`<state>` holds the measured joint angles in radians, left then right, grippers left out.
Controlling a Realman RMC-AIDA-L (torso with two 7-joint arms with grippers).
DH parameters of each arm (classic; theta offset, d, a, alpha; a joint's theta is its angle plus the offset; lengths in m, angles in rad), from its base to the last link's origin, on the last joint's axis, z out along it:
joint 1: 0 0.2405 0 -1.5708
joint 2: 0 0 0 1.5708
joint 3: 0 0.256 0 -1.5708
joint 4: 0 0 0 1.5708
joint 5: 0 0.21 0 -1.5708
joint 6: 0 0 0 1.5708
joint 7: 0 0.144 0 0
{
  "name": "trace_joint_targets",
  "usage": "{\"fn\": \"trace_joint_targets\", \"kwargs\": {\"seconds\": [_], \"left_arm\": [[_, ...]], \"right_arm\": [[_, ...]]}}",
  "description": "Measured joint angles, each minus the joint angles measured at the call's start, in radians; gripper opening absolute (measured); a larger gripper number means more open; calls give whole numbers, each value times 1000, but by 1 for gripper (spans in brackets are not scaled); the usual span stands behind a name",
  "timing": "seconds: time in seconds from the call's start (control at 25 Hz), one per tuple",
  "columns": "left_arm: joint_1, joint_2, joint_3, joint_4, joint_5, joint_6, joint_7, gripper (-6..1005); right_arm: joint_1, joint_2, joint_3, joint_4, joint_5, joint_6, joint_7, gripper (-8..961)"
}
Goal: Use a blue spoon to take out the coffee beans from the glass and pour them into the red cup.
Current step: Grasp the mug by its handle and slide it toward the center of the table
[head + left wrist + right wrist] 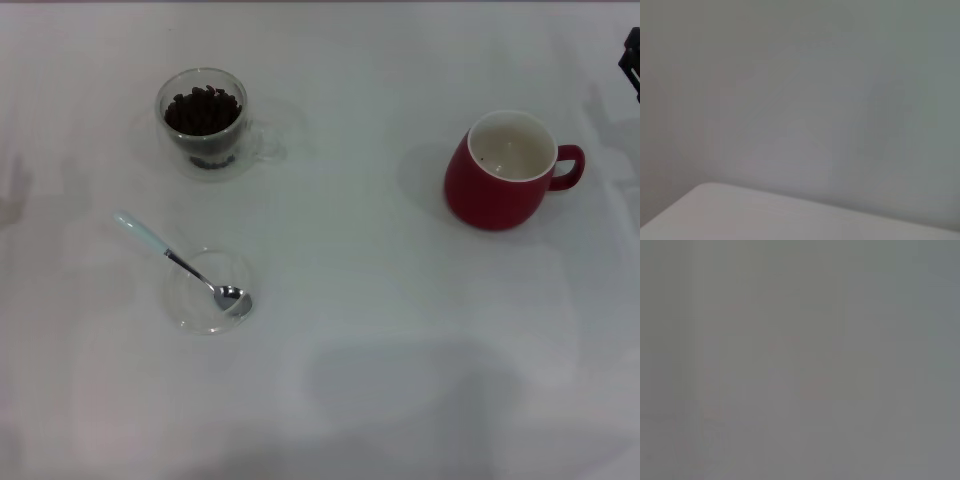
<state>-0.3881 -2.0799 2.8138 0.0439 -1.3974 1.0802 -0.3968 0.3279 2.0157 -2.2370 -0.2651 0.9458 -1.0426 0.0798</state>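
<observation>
In the head view the glass [207,124] stands upright at the back left, its handle to the right, filled with dark coffee beans [203,108]. In front of it the blue spoon [180,262] lies with its metal bowl inside a shallow clear dish [190,305] and its pale handle pointing back-left over the rim. The red cup [505,170] stands upright at the right, white inside, handle to the right. A dark part of the right arm [631,58] shows at the far right edge. The left gripper is out of view. The right wrist view shows only blank grey surface; the left also shows a white table edge and corner.
A white table [360,330] carries everything. Open table surface lies between the glass and the red cup and across the front.
</observation>
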Motion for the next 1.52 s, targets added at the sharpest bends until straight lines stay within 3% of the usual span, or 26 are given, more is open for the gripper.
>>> {"fn": "trace_joint_targets", "kwargs": {"seconds": [0.56, 0.8, 1.0, 1.52], "left_arm": [[31, 1, 3, 16, 29, 55, -1, 862], [31, 5, -2, 7, 29, 55, -2, 860], [17, 6, 1, 6, 30, 54, -1, 859], [-7, 3, 2, 12, 68, 44, -1, 859]], "right_arm": [[-45, 0, -21, -6, 13, -26, 13, 871], [-148, -6, -194, 80, -9, -237, 210, 870], [-179, -6, -317, 198, -107, -318, 386, 870], [-119, -8, -340, 211, -191, -200, 410, 871]]}}
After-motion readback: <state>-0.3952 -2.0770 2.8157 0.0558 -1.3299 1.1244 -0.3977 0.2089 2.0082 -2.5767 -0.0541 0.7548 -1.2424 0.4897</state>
